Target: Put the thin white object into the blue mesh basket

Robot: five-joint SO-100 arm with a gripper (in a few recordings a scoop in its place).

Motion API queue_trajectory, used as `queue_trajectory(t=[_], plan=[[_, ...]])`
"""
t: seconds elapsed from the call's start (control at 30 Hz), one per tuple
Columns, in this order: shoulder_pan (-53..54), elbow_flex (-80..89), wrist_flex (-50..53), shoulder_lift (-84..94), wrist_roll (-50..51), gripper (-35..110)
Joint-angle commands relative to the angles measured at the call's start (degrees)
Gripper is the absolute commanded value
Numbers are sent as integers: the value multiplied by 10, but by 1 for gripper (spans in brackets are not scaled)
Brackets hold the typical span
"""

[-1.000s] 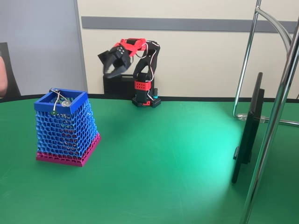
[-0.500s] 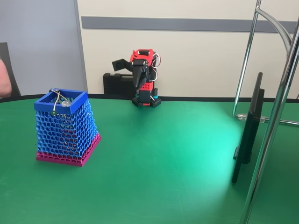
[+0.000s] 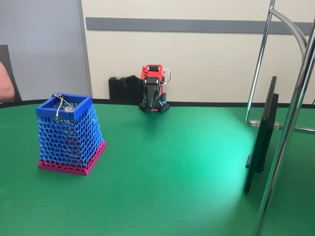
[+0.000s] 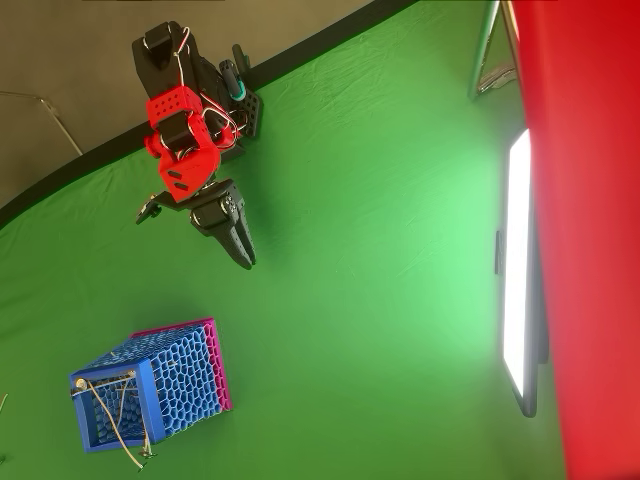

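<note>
The blue mesh basket [image 3: 69, 135] stands on the green table at the left, tilted slightly, with a magenta band at its base. In the overhead view the basket [image 4: 170, 385] sits at the lower left. The thin white object [image 3: 59, 109] lies slanted across the basket's open top, its small greenish tip hanging over the near rim. From above, the white stick [image 4: 115, 415] crosses the opening beside a silvery wire piece. My gripper [image 3: 149, 105] is folded back by the arm's base at the far table edge, pointing forward and slightly down, fingers nearly together and empty. It [image 4: 246, 258] is well away from the basket.
A dark monitor [image 3: 261, 137] stands edge-on at the right, beside chrome stand poles [image 3: 290, 123]. A black box [image 3: 123, 88] sits behind the arm. A person's arm [image 3: 4, 83] shows at the left edge. Open green table lies between arm and basket.
The arm has swung back from reaching left toward the basket and folded down over its base. The gripper, nearly shut a second ago, is still nearly shut. The stick and basket have not moved.
</note>
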Motion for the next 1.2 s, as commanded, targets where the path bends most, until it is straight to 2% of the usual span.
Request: queue_trajectory(t=[0.0, 0.1, 0.3, 1.17], plan=[[0, 9, 3, 11, -4, 13], [0, 9, 24, 12, -4, 13], [0, 9, 78, 12, -11, 1], [2, 9, 92, 12, -1, 1]])
